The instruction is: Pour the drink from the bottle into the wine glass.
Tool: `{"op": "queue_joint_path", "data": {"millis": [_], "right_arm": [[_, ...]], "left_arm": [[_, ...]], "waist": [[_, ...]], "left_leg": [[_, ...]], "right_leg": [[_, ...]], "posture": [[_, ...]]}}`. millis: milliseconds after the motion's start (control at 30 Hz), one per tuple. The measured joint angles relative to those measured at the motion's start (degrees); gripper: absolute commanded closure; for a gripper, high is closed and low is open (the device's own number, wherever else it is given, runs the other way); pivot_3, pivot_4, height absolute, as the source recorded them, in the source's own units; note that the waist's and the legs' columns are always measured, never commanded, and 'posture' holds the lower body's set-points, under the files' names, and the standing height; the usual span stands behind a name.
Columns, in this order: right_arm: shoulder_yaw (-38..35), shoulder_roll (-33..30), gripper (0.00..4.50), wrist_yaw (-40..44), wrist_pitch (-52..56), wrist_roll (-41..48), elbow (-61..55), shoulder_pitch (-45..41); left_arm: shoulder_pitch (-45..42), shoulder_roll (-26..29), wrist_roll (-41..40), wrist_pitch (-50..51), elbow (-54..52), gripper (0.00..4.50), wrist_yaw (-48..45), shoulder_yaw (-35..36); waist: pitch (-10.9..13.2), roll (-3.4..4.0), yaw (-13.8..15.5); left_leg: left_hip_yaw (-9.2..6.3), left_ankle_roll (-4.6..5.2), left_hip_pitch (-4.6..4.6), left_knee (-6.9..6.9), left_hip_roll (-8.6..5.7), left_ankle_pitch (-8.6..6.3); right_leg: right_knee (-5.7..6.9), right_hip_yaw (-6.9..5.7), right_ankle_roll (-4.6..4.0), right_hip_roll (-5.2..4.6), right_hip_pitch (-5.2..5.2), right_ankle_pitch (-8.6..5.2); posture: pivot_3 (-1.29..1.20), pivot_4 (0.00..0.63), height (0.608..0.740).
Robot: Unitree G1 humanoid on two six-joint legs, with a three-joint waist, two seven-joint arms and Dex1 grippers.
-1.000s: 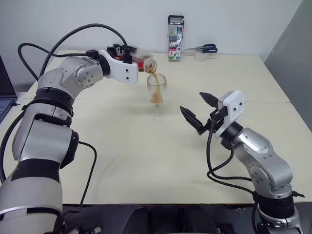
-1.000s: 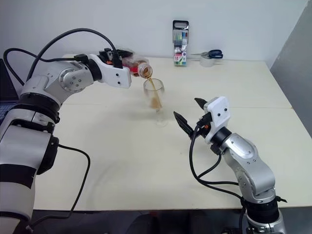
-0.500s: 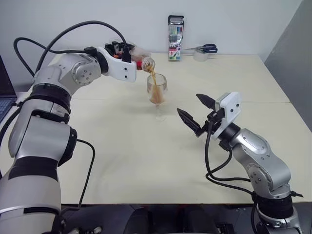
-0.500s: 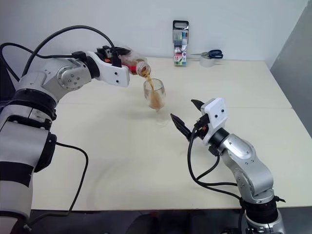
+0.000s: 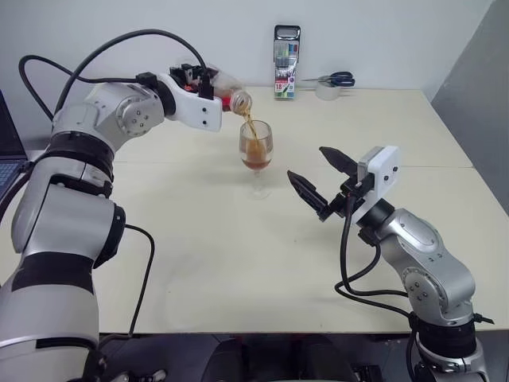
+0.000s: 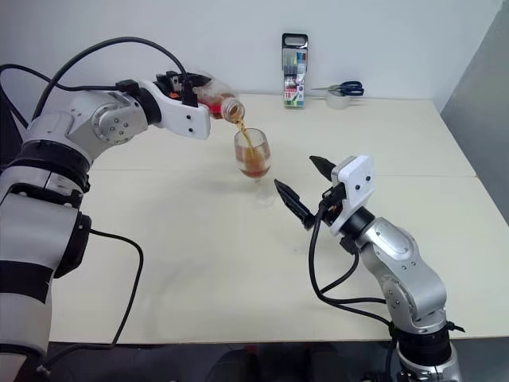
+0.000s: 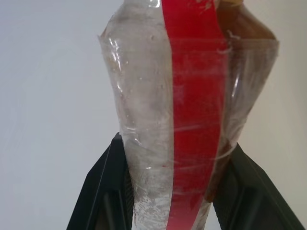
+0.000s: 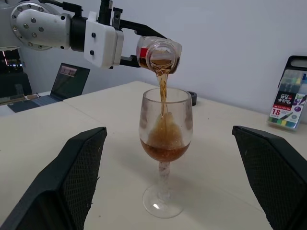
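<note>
- The left end effector (image 5: 213, 86) clamps a clear squarish plastic bottle (image 5: 232, 93), tipped, streaming tea-coloured drink (image 8: 163, 96).
- A clear stemmed wine glass (image 8: 164, 143), mid-table, holds drink low in its bowl.
- The right end effector (image 5: 317, 178) gapes wide, empty.

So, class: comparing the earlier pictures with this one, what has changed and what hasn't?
More drink has collected in the wine glass. The left gripper keeps the bottle tipped and pouring; the right gripper waits open beside the glass.

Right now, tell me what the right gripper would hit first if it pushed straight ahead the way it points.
Most likely the wine glass: in the right wrist view it stands centred between the open right gripper's fingers, with bare table before it. How far ahead it stands is hard to judge.
</note>
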Motion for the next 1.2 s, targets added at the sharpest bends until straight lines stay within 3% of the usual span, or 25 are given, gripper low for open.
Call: {"op": "queue_joint_path", "data": {"millis": [867, 1200], "right_arm": [[0.0, -1.1, 0.0, 0.0, 0.0, -0.1, -0.1, 0.0], [0.0, -1.4, 0.0, 0.1, 0.6, 0.0, -0.1, -0.1]], "left_arm": [[-1.6, 0.0, 1.3, 0.9, 1.4, 2.81, 1.5, -1.5], [0.1, -2.2, -8.4, 0.5, 2.0, 2.81, -6.7, 4.1]], "waist": [[0.0, 0.0, 0.0], [0.0, 0.0, -0.1]], "left_leg": [[0.0, 0.0, 0.01, 0.02, 0.0, 0.0], [0.01, 0.0, 0.03, 0.03, 0.0, 0.0]], "right_leg": [[0.03, 0.01, 0.0, 0.0, 0.0, 0.0], [0.06, 0.02, 0.0, 0.0, 0.0, 0.0]], "posture": [[0.0, 0.15, 0.74], [0.0, 0.15, 0.74]]}}
